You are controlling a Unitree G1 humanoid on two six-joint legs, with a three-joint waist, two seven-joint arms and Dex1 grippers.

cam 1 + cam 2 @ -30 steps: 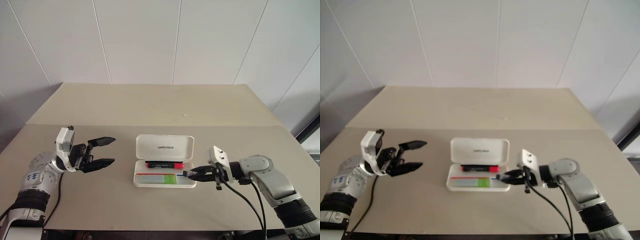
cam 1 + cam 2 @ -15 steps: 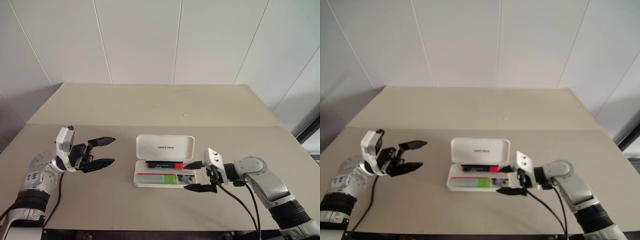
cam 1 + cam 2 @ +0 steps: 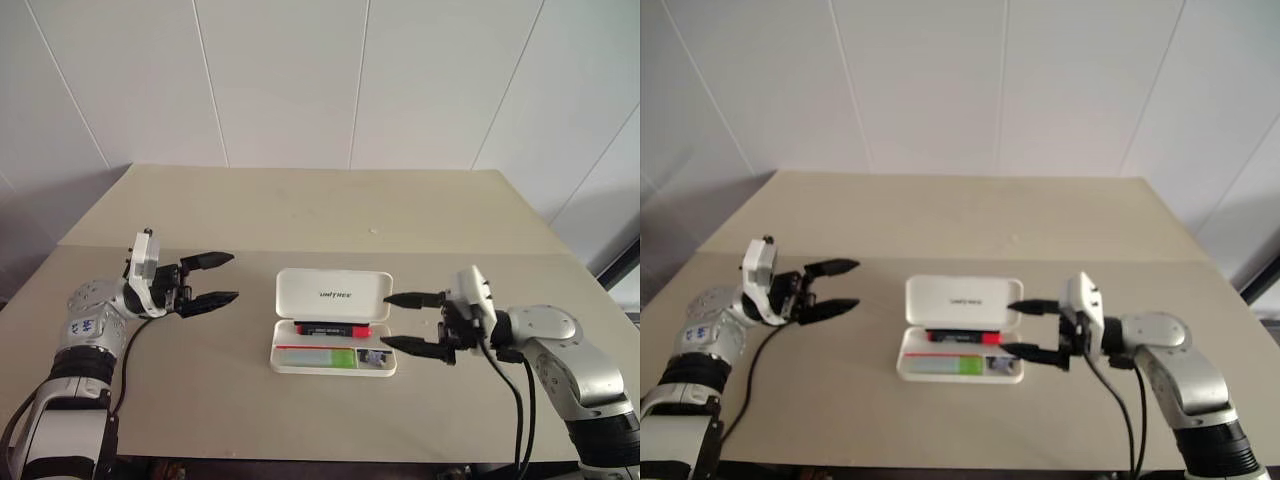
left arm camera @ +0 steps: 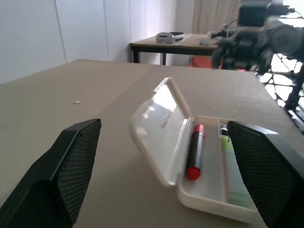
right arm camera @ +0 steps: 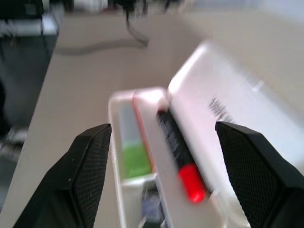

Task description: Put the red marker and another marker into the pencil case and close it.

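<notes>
Beige tabletop (image 3: 300,215) under white wall panels, nothing on it but the job. Nearest: pencil case (image 3: 333,335) lying mid-table, lid propped up, tray exposed. Front slot holds a flat, pale block with a green end (image 3: 322,357); behind it, against the hinge, the red marker (image 3: 331,328) lies flat. Right gripper (image 3: 402,322) just beside the case's right end, jaws spread wide, holding nothing, level with the lid. Left gripper (image 3: 218,278) well apart to the case's left, also spread wide and empty, pointing toward the lid. Judgement: case loaded, only closing left. Next move calls for one gripper behind the lid's top edge, pushing it forward and down; case is light and may slide, so the other should brace it.
</notes>
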